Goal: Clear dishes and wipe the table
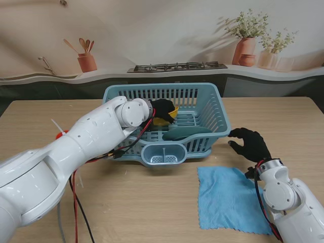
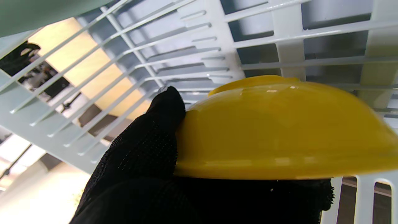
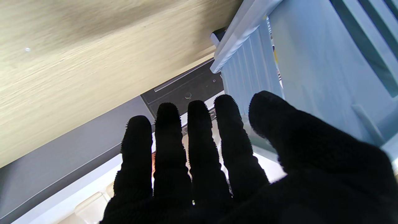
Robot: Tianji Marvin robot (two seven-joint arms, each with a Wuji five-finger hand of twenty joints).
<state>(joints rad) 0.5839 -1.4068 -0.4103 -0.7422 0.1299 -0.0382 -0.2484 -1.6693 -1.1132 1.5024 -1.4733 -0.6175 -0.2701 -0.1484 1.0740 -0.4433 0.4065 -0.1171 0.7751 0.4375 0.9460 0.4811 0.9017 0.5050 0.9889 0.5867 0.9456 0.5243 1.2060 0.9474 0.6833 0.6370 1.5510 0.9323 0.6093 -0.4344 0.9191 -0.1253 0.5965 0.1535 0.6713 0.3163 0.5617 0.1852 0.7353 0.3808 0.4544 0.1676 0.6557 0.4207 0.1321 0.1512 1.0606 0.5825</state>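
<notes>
My left hand (image 1: pixel 161 109) reaches into the light blue dish rack (image 1: pixel 215 101) and is opening to let go of a yellow bowl (image 1: pixel 167 117). In the left wrist view the yellow bowl (image 2: pixel 279 130) rests across my black-gloved fingers (image 2: pixel 161 124), with the rack's slats behind it. A pale green plate (image 1: pixel 187 133) lies inside the rack beside the bowl. My right hand (image 1: pixel 249 144) hovers open just right of the rack, above the table; its fingers (image 3: pixel 199 146) are spread with nothing held. A blue cloth (image 1: pixel 228 198) lies flat on the table, nearer to me than the right hand.
The rack's cutlery cup (image 1: pixel 164 154) juts from its near side. Red and black cables (image 1: pixel 76 202) hang under my left arm. Wooden table (image 1: pixel 283 116) stretches to both sides. A counter with potted plants (image 1: pixel 248 35) and a utensil pot (image 1: pixel 87 62) runs behind it.
</notes>
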